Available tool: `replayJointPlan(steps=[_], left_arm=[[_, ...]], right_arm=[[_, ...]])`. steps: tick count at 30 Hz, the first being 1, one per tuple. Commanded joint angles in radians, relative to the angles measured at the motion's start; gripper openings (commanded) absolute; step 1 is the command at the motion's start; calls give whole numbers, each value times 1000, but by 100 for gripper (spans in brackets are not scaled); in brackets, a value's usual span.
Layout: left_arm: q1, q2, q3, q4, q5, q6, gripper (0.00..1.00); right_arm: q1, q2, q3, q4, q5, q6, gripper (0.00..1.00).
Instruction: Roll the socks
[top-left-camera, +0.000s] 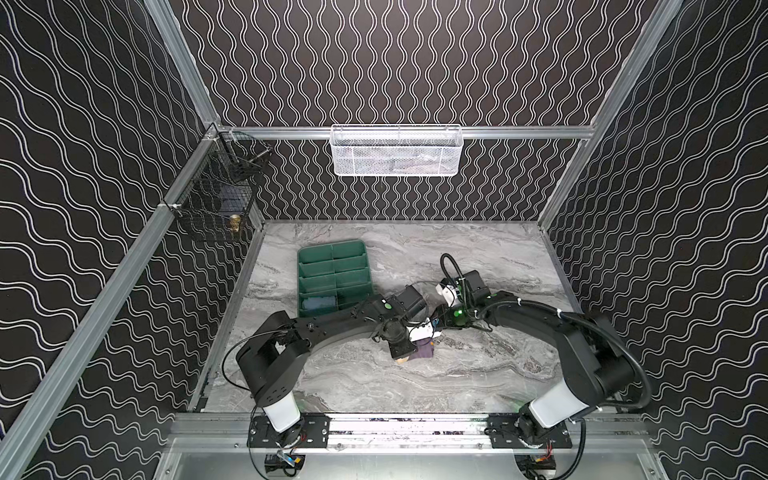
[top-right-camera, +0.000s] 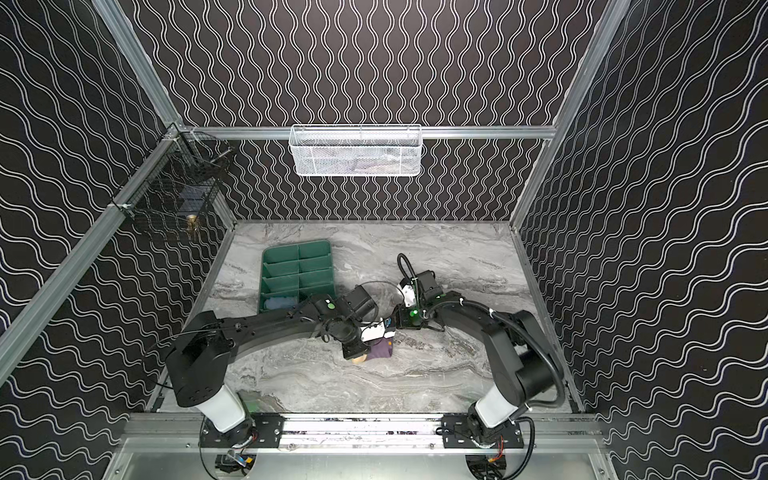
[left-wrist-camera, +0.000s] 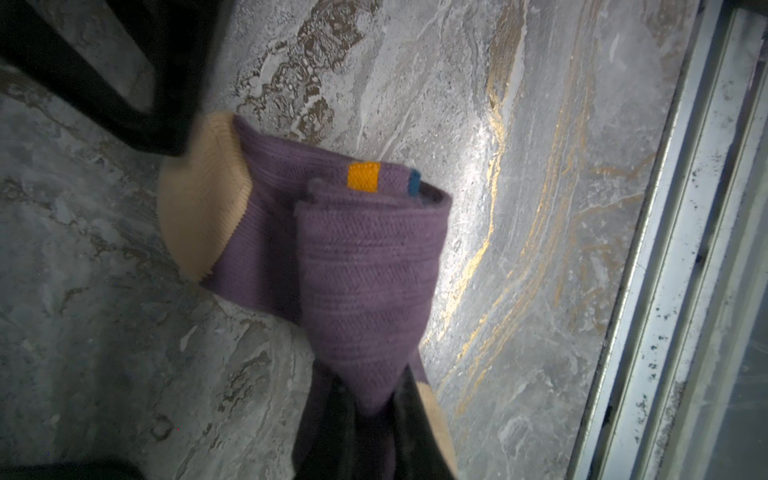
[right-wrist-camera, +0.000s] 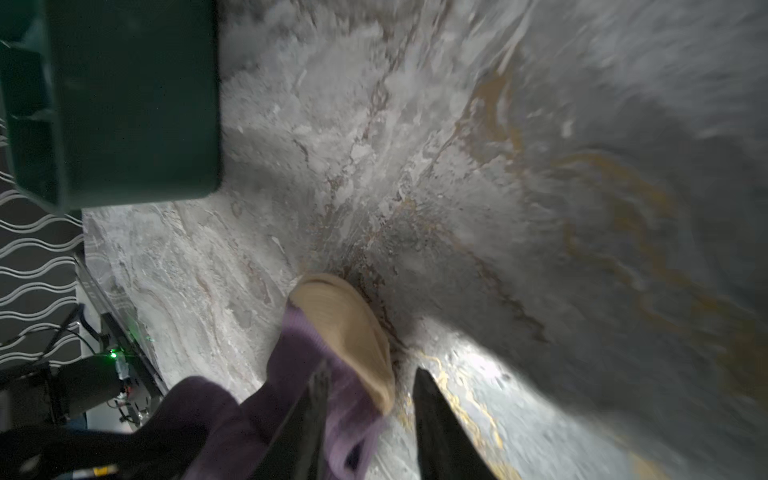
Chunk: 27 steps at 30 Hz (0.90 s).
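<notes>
The purple sock (top-left-camera: 423, 351) (top-right-camera: 381, 351) lies partly rolled on the marble table near the middle. In the left wrist view the purple sock (left-wrist-camera: 361, 270) shows a tan toe and orange and blue marks. My left gripper (left-wrist-camera: 374, 415) (top-left-camera: 409, 353) is shut on its rolled end. My right gripper (right-wrist-camera: 370, 370) reaches in from the right. Its jaws stand apart, with the sock's tan toe (right-wrist-camera: 345, 328) and a purple fold between them. That view is blurred. A light blue fabric bundle (top-left-camera: 319, 302) (top-right-camera: 282, 302), the other of the socks, sits in a front compartment of the green tray.
The green divided tray (top-left-camera: 332, 249) (top-right-camera: 297, 245) (right-wrist-camera: 137, 104) stands left of the grippers, close to the left arm. A white mesh basket (top-left-camera: 395, 149) hangs on the back wall. A black wire basket (top-left-camera: 212, 199) hangs at the left. A metal rail (left-wrist-camera: 665, 249) edges the table.
</notes>
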Motion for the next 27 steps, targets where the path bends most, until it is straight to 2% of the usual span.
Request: replayJointPlan(steps=[1,8,13,17,22,27], left_arm=[[-3,13,4,16,20,-17,0],[-9,25,13,19,31,-18,0],[-38,-7,-16,34,81,-6,0],[-73,-14,-69,52,139,-6,0],[-77,69,-108,70,147,-60,0],[-74,173,-54,8,135,-87,0]], right_arm=[[8,46,4,-11,-12,-19,26],[8,134,-22,52,14,-13,0],[6,186,-18,92,80,-1,0],[4,229,9,111,83,3,0],[4,243,7,126,100,7,0],[0,233,-17,138,110,13,0]])
